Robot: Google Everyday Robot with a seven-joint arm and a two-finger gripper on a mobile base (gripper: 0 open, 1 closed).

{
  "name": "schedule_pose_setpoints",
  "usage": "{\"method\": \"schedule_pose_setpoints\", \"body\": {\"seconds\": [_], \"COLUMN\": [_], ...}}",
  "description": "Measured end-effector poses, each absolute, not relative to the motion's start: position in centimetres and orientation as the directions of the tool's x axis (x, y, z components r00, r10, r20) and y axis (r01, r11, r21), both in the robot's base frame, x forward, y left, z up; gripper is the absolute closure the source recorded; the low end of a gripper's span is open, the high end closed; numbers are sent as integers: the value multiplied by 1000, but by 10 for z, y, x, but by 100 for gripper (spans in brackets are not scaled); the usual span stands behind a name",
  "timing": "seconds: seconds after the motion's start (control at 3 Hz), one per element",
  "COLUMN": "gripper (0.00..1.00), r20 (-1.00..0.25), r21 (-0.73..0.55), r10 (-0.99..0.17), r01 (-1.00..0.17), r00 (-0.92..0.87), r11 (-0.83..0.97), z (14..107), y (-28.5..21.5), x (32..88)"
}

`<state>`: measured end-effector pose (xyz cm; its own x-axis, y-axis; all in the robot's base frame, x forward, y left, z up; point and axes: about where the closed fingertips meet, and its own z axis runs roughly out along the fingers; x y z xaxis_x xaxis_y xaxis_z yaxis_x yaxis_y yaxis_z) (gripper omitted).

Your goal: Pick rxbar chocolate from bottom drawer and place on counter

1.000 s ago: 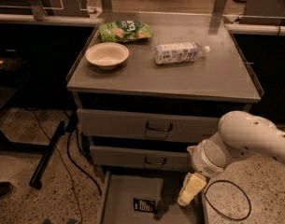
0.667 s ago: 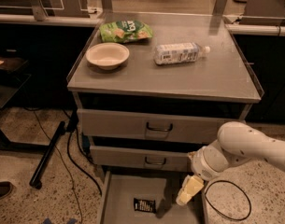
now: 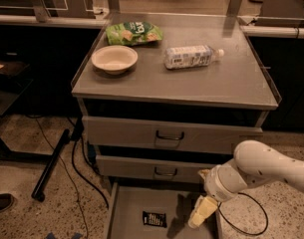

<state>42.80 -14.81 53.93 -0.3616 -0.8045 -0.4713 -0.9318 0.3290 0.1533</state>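
Observation:
The rxbar chocolate [image 3: 154, 218], a small flat black wrapper with white lettering, lies on the floor of the open bottom drawer [image 3: 125, 210]. My gripper [image 3: 199, 214] hangs over the right part of that drawer, to the right of the bar and apart from it, its cream fingers pointing down. The white arm reaches in from the right. The counter [image 3: 201, 86] is the grey metal top of the cabinet, above the two shut upper drawers [image 3: 166, 136].
On the counter stand a beige bowl [image 3: 114, 59], a green snack bag [image 3: 133, 33] and a plastic bottle [image 3: 191, 57] lying on its side. Black cables [image 3: 79, 168] and a stand leg run over the speckled floor at the left. A dark cable loops at the right.
The arm has sunk a little and drawn slightly left, bringing the gripper lower over the drawer. The bar has not moved.

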Motion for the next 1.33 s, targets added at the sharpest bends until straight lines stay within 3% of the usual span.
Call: {"method": "schedule_pose_setpoints", "body": {"seconds": [0.67,1.33], "gripper": [0,0], "r20": [-478,-503], "r21": [254,295], "r10": [-784,-757], "r01": [-917,-906], "r00": [-397,-417], "r11": [309,303], "z": [449,418], "y": [-133,-128], "x": [405,398]}}
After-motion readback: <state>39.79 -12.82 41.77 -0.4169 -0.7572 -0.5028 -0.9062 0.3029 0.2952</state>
